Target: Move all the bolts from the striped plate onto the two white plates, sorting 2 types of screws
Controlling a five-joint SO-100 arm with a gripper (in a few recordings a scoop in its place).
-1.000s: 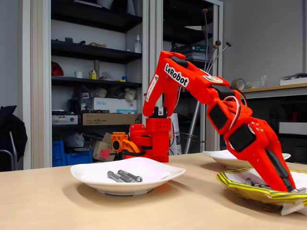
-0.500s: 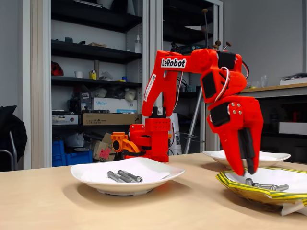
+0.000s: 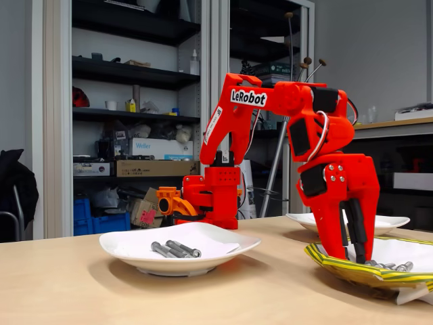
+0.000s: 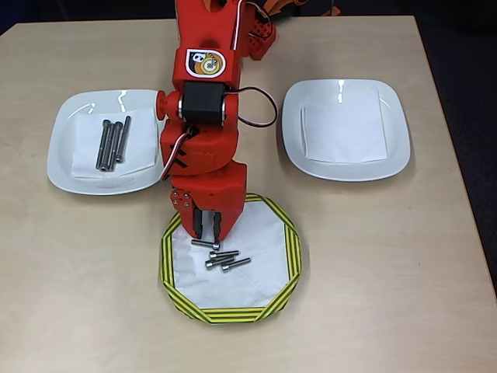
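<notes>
The tabletop (image 4: 373, 264) was pale wood, bare apart from three plates; behind it in the fixed view stood dark shelves (image 3: 128, 68) crowded with boxes, one box (image 3: 159, 147) reading "Weller"; blue crates sat on the floor. The red arm (image 3: 270, 108) bore a white "LeRobot" label (image 3: 248, 98), and a round sticker (image 4: 206, 64) showed overhead. The claw (image 4: 208, 231) hung over the striped plate (image 4: 287, 268), fingers slightly apart, gripping nothing, tips just above the short bolts (image 4: 221, 258); those four lay loose in that plate. Three long bolts (image 4: 112, 142) lay side by side on the left white plate (image 4: 66, 175) overhead; the right white plate (image 4: 392, 159) held only a paper square.
</notes>
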